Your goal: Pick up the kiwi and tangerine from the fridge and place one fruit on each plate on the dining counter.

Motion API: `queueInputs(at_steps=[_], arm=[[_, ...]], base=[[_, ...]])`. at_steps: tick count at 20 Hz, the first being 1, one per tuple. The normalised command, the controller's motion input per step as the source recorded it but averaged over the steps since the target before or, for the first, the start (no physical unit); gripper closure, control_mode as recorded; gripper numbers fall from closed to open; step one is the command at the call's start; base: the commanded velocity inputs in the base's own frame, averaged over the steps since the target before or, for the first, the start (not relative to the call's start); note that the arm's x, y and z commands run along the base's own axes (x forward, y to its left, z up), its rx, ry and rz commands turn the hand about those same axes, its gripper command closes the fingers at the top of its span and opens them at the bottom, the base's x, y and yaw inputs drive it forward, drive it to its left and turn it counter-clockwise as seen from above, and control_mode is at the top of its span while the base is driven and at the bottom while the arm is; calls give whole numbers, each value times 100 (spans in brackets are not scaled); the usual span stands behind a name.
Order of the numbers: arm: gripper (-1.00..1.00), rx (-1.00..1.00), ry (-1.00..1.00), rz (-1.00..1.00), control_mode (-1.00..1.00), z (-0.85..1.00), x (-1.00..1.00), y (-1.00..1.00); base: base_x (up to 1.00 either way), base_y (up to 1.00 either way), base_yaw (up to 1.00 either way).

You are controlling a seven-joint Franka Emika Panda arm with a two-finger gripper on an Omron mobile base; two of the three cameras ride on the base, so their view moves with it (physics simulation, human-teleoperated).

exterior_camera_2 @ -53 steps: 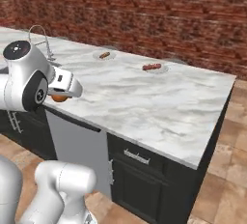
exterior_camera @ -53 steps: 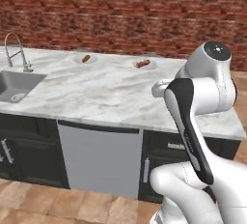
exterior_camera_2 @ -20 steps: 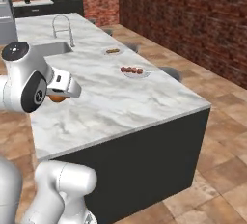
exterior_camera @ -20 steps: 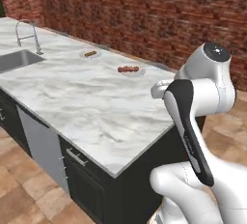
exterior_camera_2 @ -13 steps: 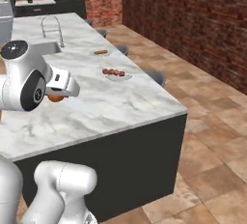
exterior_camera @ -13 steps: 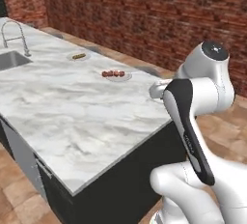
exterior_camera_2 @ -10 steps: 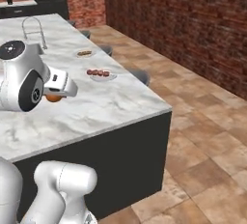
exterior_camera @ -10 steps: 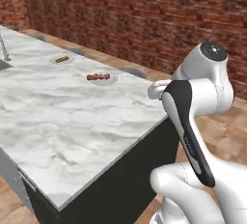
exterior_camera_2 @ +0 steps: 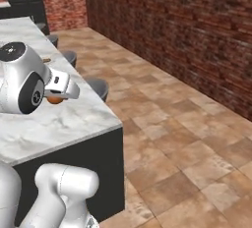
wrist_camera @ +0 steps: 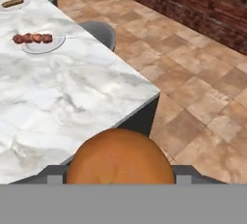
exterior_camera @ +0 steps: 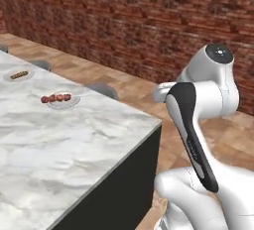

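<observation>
On the white grey-veined marble dining counter point(wrist_camera: 72, 97), ahead and left of the gripper point(exterior_camera_2: 57, 93), two round white plates point(wrist_camera: 43, 44) already carry dark food. The jaws are clamped on the round bright-orange tangerine point(wrist_camera: 119, 157), tucked close under the hand. A ball, it has no long axis or heading; set down carelessly, it would likely roll off a crowded plate.
</observation>
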Motion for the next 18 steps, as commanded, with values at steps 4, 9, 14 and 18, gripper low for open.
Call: queueInputs(at_steps=[4, 9, 14, 18], arm=[[100, 0, 0, 0, 100, 0, 0, 0], [100, 0, 0, 0, 100, 0, 0, 0], [100, 0, 0, 0, 100, 0, 0, 0], [100, 0, 0, 0, 100, 0, 0, 0]], base=[[61, -100, 2], [42, -100, 7], [27, -100, 13], [30, -100, 20]])
